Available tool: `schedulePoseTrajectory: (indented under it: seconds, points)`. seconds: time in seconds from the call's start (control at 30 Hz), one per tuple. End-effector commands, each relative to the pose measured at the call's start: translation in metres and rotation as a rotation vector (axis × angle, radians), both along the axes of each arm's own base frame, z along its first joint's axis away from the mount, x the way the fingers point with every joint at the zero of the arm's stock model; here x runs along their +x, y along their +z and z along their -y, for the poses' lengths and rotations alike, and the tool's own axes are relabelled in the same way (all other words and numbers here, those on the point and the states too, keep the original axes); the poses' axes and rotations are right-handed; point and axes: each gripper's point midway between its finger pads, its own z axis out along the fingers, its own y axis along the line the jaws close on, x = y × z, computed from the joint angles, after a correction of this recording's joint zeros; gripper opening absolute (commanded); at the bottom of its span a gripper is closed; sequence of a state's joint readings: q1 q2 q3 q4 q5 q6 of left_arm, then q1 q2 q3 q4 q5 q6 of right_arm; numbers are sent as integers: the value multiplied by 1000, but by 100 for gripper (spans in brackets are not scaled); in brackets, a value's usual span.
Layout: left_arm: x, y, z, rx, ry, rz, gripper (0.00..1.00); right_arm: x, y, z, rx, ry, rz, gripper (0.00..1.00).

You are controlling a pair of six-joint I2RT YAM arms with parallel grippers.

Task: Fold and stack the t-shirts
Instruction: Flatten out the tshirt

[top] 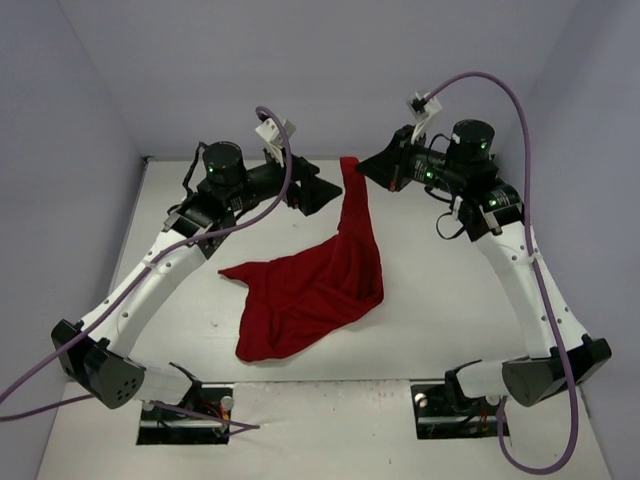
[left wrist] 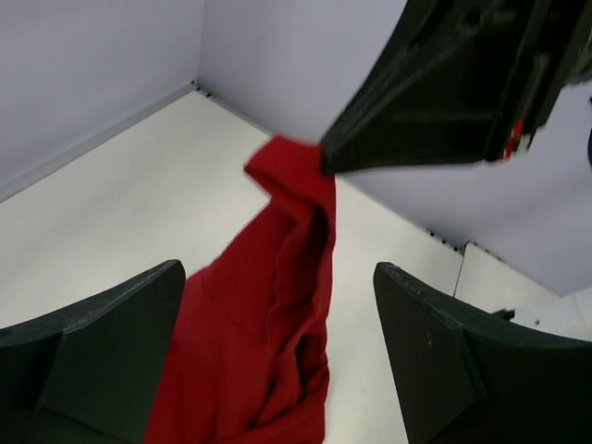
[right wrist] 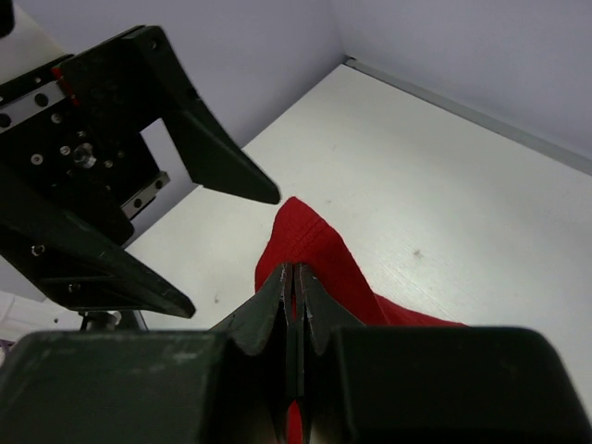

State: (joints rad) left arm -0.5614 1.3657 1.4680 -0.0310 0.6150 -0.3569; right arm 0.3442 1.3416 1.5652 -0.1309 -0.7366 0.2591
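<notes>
The arm mounts [top: 185, 410] stood nearest the camera, bolted at the near edge of the table [top: 440, 300], which was white and enclosed by pale walls [top: 330, 70] on three sides. The left arm [top: 150, 270] and the right arm [top: 520, 270] each reached toward the far end of the table, and their heads faced one another there. One dark red t-shirt [top: 310, 290] lay crumpled near the middle of the table, unfolded and wrinkled. A narrow strip of it rose from the heap toward the far side, lifted clear of the surface at its top corner. The right gripper [right wrist: 291, 270] was closed tight on that top corner, with red cloth showing at the pinch and hanging below it. The left gripper [left wrist: 277, 277] stood just beside the raised strip with its jaws spread wide and nothing held. In its wrist view the cloth hung between and beyond the two fingers [left wrist: 120, 342], and no contact could be confirmed. Purple cables [top: 530, 130] looped from each wrist back toward the mounts.
</notes>
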Motion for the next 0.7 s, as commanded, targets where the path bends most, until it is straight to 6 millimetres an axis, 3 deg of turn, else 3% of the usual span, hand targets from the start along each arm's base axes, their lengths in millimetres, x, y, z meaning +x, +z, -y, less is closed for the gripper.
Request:
schedulePoseTrajectory:
  seconds: [0.0,0.27,0.43,0.47,0.5,0.53,0.57,0.6,0.63,0.67]
  points:
    - [-11,60,3,-153,-9,84,81,-4,23,-20,73,60,62,0]
    - [-6,38,4,-115,7,52,79,3,41,-41,106,90,98,0]
    - [-1,27,1,-69,40,28,42,3,48,-52,116,113,112,0]
    - [1,27,-1,-68,49,25,33,2,50,-52,119,115,118,0]
    - [3,25,-3,-64,67,19,15,2,50,-53,120,119,118,0]
    - [5,23,-6,-55,82,7,9,1,51,-54,121,123,119,0]
    - [6,21,-9,-47,96,-5,3,1,50,-56,121,127,119,3]
    - [9,20,-12,-43,113,-14,0,1,49,-57,119,127,118,18]
    - [12,21,-18,-42,135,-21,0,3,47,-56,114,123,120,42]
    - [19,22,-29,-47,167,-27,0,5,47,-51,106,109,133,54]
